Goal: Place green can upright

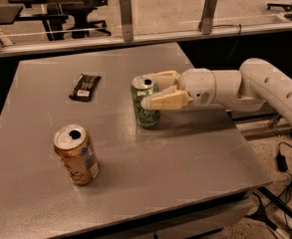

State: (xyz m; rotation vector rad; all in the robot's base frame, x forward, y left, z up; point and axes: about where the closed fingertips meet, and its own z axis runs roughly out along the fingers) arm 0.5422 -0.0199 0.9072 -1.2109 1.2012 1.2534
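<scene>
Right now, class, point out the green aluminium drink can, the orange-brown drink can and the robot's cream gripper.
green aluminium drink can [148, 116], camera view, lower printed side.
orange-brown drink can [78, 159], camera view, middle of its side.
cream gripper [150, 89], camera view, its front end, at the green can.

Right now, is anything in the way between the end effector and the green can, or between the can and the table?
Nothing visible. The end effector is right at the green can, which stands upright on the table. The orange-brown can and the dark packet sit elsewhere on the table, well apart from it.
</scene>
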